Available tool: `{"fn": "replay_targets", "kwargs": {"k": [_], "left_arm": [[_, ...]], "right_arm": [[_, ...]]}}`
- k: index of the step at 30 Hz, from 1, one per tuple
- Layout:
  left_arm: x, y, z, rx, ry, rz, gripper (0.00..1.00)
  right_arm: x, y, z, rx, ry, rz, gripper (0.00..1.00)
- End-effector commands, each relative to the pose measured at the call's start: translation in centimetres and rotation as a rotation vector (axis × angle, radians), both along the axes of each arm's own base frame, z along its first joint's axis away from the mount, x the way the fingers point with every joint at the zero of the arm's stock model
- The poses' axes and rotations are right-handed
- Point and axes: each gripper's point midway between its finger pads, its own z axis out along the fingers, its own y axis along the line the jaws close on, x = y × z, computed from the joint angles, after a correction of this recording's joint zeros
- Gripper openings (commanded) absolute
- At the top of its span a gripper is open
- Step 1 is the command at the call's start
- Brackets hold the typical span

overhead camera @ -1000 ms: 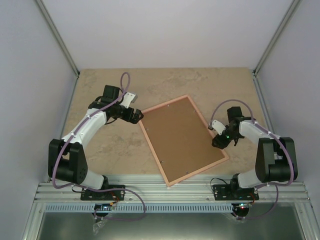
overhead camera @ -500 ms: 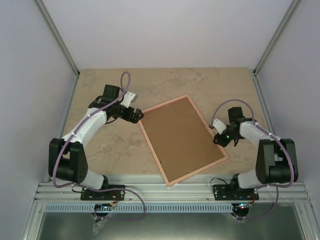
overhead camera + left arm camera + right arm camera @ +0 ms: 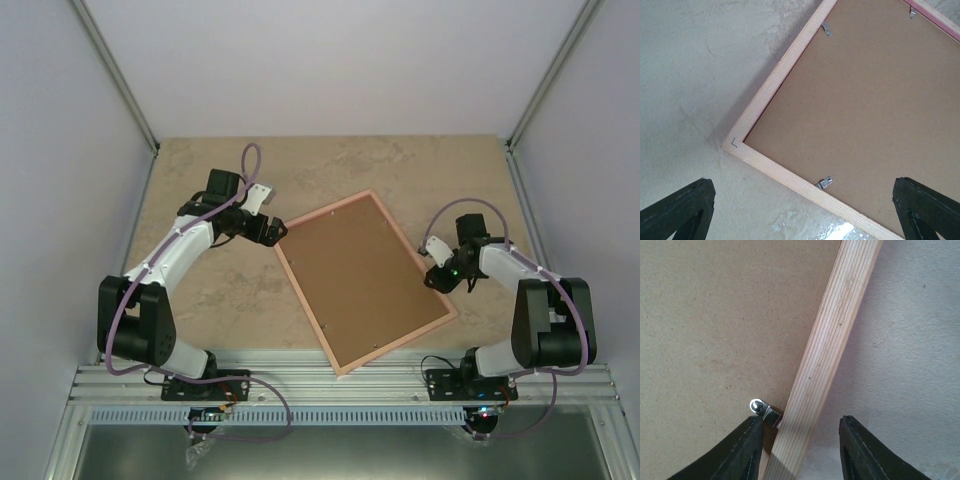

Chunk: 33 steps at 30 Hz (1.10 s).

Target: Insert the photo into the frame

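Frame [image 3: 781,75] lying back-up, left hand [image 3: 270,232] released wide, right hand [image 3: 801,422] unclenched astride its edge

Bright, even light; soft shadows; sharp.

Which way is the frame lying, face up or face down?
Face down, flat on the table: the frame shows its bare wooden back, with the brown backing board and small metal clips facing upward.
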Motion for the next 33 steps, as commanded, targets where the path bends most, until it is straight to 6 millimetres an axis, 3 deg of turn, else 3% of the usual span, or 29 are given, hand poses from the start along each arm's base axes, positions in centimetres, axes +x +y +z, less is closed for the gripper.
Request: {"fn": "replay_targets", "kwargs": {"k": [1, 5, 13, 17, 23, 33], "left_arm": [[0.5, -0.1, 0.8, -0.015, -0.017, -0.004, 0.99], [0.5, -0.1, 0.8, -0.015, -0.017, -0.005, 0.99], [0.6, -0.1, 0.8, -0.013, -0.018, -0.003, 0.99], [0.6, -0.1, 0.6, -0.013, -0.014, -0.002, 0.99], [0.6, -0.1, 0.7, -0.013, -0.016, -0.004, 0.99], [-0.3, 0.6, 0.8, 0.056, -0.015, -0.043, 0.98]], "right_arm": [[-1.0, -0.1, -0.8, -0.018, 0.018, 0.030, 0.45], [-0.8, -0.2, -1.4, -0.022, 0.025, 0.018, 0.44], [0.3, -0.1, -1.8, -0.012, 0.026, -0.007, 0.21], [0.9, 0.2, -1.5, 0.003, 0.023, -0.013, 0.18], [1.9, 0.6, -0.4, 0.028, 0.005, -0.019, 0.34], [4.0, 0.2, 4.5, 0.077, -0.067, 0.036, 0.58]]}}
